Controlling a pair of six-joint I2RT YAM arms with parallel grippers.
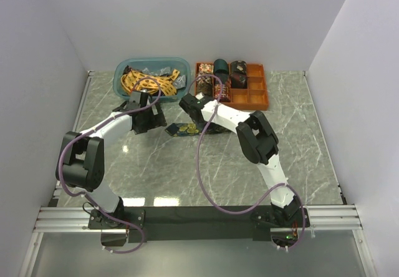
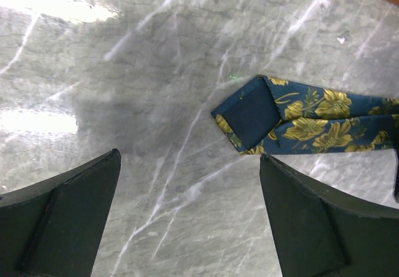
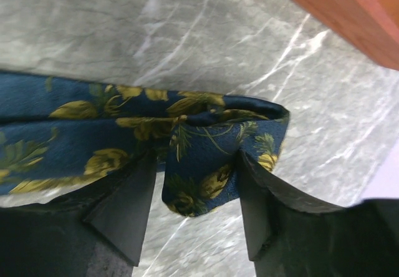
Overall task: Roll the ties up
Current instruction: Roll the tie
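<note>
From above, most of the tie (image 1: 182, 129) is hidden. Only a short navy-and-gold stretch shows on the table (image 1: 299, 152), toward the middle of the far edge and between the two wrists; the right arm covers the rest.

The right gripper (image 3: 194, 158) can be made out in that view. Its own camera shows its fingers standing on either side of a doubled-over fold of the tie, close against the cloth. Whether they press it or merely flank it I cannot tell (the fold's lower edge sags between them).

The left gripper (image 2: 188, 157) is spread wide, with only bare marble between its fingers. The tie's end lies just beyond its right finger, apart from it, and the strip is cut off at that view's right edge.

The tie is deep navy with yellow-gold flowers and green leaves. Its end is folded back, showing plain navy lining.

At the table's far edge a bin (image 1: 153, 59) holds a tangle of yellow ties (image 1: 140, 80), partly behind the left wrist. Beside it a tray (image 1: 249, 106) carries rolls (image 1: 221, 67), too small to count.
</note>
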